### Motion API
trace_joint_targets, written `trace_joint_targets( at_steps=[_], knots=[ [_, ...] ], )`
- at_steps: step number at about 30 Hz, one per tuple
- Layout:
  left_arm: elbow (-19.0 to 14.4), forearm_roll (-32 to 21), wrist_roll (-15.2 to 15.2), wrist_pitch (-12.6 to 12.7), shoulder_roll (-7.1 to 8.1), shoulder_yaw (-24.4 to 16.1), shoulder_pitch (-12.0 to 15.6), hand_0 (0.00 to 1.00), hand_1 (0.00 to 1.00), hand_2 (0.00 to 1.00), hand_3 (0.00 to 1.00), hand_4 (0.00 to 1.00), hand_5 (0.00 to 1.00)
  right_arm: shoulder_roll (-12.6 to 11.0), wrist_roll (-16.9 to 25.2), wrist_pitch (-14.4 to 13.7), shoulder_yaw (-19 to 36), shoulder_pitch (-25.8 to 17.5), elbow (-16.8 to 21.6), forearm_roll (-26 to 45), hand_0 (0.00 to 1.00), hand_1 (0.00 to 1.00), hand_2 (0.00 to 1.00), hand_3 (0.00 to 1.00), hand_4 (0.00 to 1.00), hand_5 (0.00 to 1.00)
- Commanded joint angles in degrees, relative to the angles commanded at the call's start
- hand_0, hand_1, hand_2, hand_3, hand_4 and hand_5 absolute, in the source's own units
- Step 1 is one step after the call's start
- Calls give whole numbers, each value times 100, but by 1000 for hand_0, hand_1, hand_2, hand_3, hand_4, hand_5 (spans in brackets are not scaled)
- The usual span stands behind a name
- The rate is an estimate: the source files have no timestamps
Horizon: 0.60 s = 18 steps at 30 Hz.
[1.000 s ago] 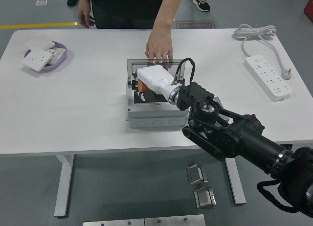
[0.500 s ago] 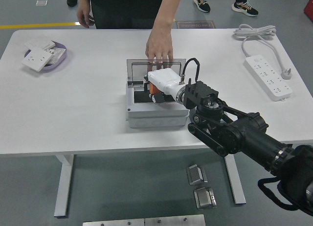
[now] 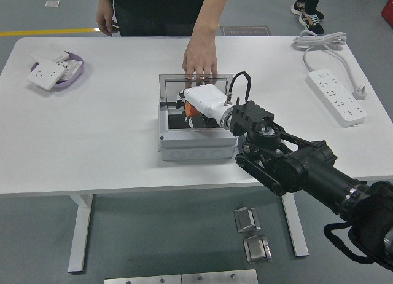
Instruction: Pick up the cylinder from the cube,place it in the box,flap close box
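Observation:
A grey box (image 3: pixel 196 150) stands at the table's middle with its dark inside showing. A person's hand (image 3: pixel 199 59) rests on the top edge of the clear lid (image 3: pixel 212 81), which stands upright at the box's far side. My right hand (image 3: pixel 191 112), white with orange parts, reaches into the open box from the right, low over the dark floor. The hand's white back hides what is under it. I cannot make out the cylinder or the cube. My left arm is out of view.
A purple tray (image 3: pixel 75 77) with white socket plates sits at the far left. A white power strip (image 3: pixel 338 96) and its coiled cable (image 3: pixel 319 41) lie at the right. The person stands at the far edge, the other hand (image 3: pixel 105 19) hanging down.
My right hand has moved right and a little back inside the box over the last second, then almost stopped. The person's hand stays on the lid.

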Motion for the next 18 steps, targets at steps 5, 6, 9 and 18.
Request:
trace_joint_targets(
  at_steps=[5, 6, 9, 18],
  knots=[
    [0, 19, -1, -6, 0, -7, -11, 599, 640, 629, 638, 730, 248, 0, 51, 40, 4, -8, -3, 29, 657, 607, 601, 642, 322, 168],
    [0, 25, -1, -7, 0, -9, -14, 599, 640, 629, 638, 730, 248, 0, 68, 54, 9, -9, -1, 38, 657, 607, 601, 642, 322, 168],
    [0, 27, -6, -12, 0, -6, -15, 599, 640, 628, 636, 727, 242, 0, 126, 114, 34, -14, 16, 65, 658, 610, 602, 645, 342, 179],
    [0, 27, -2, -15, -8, -5, -2, 599, 640, 627, 636, 724, 232, 0, 245, 259, 146, -35, 118, 117, 643, 627, 619, 670, 448, 206]
  ],
)
